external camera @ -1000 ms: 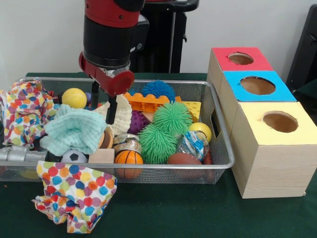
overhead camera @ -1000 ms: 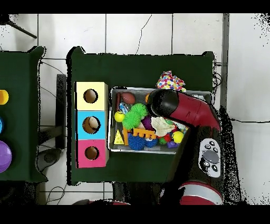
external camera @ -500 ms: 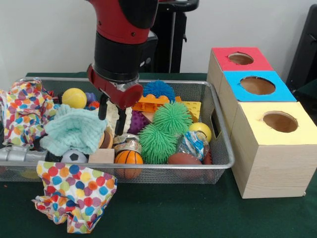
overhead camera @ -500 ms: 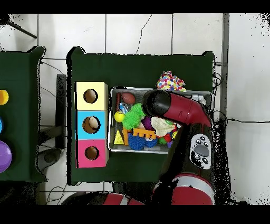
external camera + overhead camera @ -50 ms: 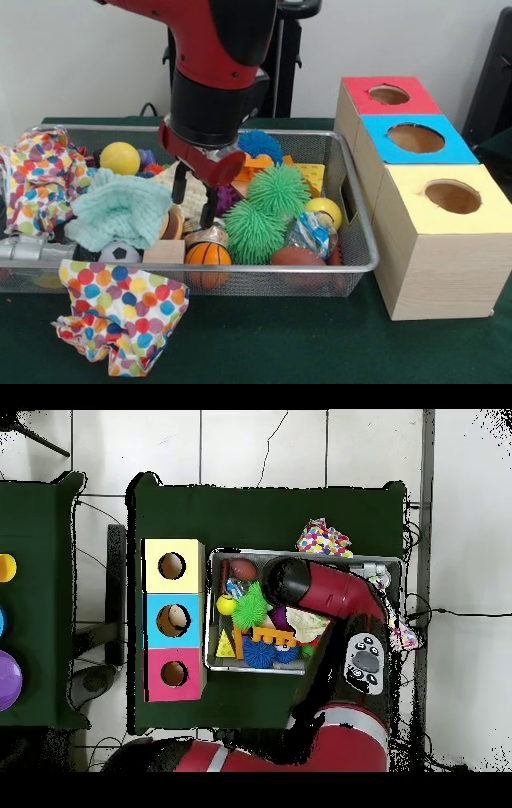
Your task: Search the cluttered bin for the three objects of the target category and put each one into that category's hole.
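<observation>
While your pincer [image 5: 193, 200] hangs spread and empty in the bin [image 5: 352, 210], just above the basketball [image 5: 207, 254], you've sorted nothing that shows: every ball remains in the clutter, well apart from the holes [image 5: 453, 196].

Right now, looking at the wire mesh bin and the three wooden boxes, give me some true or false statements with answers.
1. The gripper hangs open over the wire mesh bin. True.
2. The small orange basketball sits inside the yellow-topped wooden box. False: it lies in the bin, by the front wall.
3. A polka-dot cloth lies on the table in front of the bin. True.
4. The gripper holds a green spiky ball. False: nothing is between its fingers.
</observation>
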`<state>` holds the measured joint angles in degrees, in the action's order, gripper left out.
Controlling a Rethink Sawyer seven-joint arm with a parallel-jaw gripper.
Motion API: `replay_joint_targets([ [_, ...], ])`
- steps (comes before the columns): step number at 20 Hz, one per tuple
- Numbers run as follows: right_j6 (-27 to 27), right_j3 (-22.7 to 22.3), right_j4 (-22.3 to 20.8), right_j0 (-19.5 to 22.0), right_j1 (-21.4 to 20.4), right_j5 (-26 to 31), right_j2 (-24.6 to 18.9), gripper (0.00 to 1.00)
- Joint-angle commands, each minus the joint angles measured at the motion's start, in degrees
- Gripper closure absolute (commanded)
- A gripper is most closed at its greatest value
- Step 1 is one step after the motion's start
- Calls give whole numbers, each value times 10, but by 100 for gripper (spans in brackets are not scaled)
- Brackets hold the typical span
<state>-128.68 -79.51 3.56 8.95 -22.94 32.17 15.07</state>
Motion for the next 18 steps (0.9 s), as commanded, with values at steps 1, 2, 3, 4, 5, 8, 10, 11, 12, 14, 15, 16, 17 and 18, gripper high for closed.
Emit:
replay_joint_targets([
  [1, -130, -34, 7, -17, 53, 6, 19, 0],
  [2, -133, -36, 6, -21, 59, 3, 25, 0],
  [3, -137, -38, 7, -26, 64, 0, 31, 0],
  [4, -142, -39, 9, -30, 69, -4, 37, 0],
  [5, -149, -39, 9, -37, 75, -5, 48, 0],
  [8, -155, -43, 15, -45, 87, -14, 60, 0],
  [10, -161, -44, 19, -50, 100, -24, 67, 0],
  [11, -168, -47, 25, -53, 107, -28, 69, 0],
  [12, -171, -49, 30, -54, 112, -30, 70, 0],
  [14, -173, -51, 38, -56, 121, -35, 70, 0],
  [15, -173, -52, 45, -55, 127, -42, 67, 0],
  [16, -172, -52, 49, -54, 131, -47, 67, 0],
  [17, -170, -52, 54, -53, 136, -51, 65, 0],
  [18, -168, -53, 57, -51, 139, -55, 64, 0],
])
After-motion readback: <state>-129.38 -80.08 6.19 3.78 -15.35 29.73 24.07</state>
